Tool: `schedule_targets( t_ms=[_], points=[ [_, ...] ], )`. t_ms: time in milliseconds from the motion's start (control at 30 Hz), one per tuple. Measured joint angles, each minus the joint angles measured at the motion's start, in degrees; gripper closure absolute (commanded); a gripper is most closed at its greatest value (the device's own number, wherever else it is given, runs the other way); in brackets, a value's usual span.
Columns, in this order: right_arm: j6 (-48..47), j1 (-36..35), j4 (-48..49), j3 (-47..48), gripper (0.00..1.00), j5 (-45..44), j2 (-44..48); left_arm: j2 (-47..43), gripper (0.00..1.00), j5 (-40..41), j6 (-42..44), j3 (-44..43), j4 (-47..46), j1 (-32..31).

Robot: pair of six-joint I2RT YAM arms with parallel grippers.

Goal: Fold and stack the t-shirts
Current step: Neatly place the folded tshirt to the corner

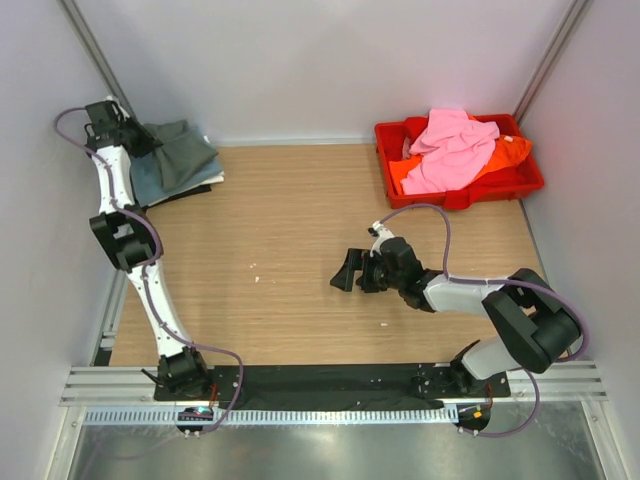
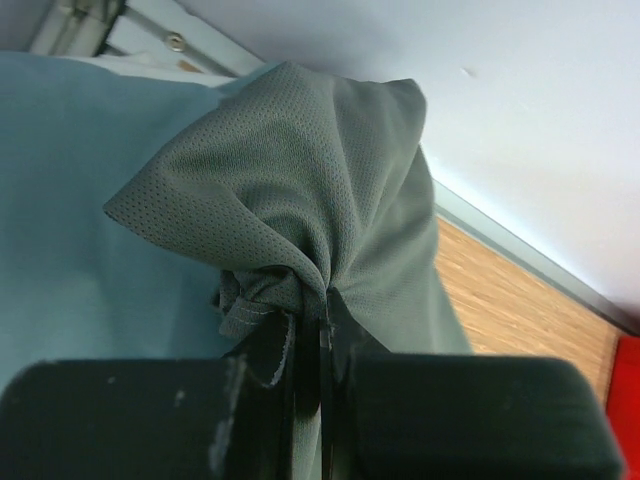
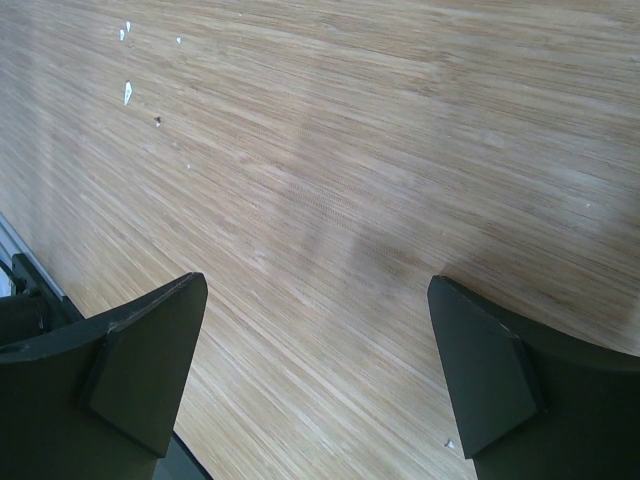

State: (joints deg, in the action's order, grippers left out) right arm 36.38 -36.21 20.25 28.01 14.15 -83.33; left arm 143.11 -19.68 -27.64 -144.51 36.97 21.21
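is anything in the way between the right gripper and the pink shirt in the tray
Nothing visible. Only bare table lies between the open right gripper and the red tray, and the pink t-shirt lies on top of the heap in it.

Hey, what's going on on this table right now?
Two robot arms are working on a batch of t-shirts. The left arm is stretched to the far left corner, its jaws shut on a bunched fold of the dark grey t-shirt, which sits over a dusty teal t-shirt. The right arm hovers over the bare middle of the table with its jaws open and empty. A pink t-shirt and an orange t-shirt lie crumpled in the red tray.
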Motion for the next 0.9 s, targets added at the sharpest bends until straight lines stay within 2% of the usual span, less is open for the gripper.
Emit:
schedule_targets(
  t_ms=[67, 100, 167, 433, 733, 900],
  points=[
    [0.0, 0.0, 0.1, 0.0, 0.00, 0.1, -0.1, 0.5, 0.63, 0.2, 0.2, 0.0, -0.2, 0.6],
    [0.0, 0.0, 0.2, 0.0, 0.00, 0.2, -0.1, 0.9, 0.31, 0.3, 0.4, 0.0, -0.3, 0.7],
    [0.0, 0.0, 0.5, 0.0, 0.00, 0.4, -0.3, 1.8, 0.01, 1.0, 0.9, 0.0, -0.7, 1.1],
    [0.0, 0.0, 0.8, 0.2, 0.00, 0.8, -0.7, 3.0, 0.00, 5.7, 0.9, 1.7, 1.1, 0.8],
    [0.0, 0.0, 0.9, 0.2, 0.00, 0.9, -0.7, -7.6, 0.00, 11.9, 0.2, 13.2, 1.9, -1.1],
    [0.0, 0.0, 0.9, 0.2, 0.00, 0.9, -0.7, -11.8, 0.00, 16.4, 1.0, 14.7, 1.9, -4.9]
  ],
)
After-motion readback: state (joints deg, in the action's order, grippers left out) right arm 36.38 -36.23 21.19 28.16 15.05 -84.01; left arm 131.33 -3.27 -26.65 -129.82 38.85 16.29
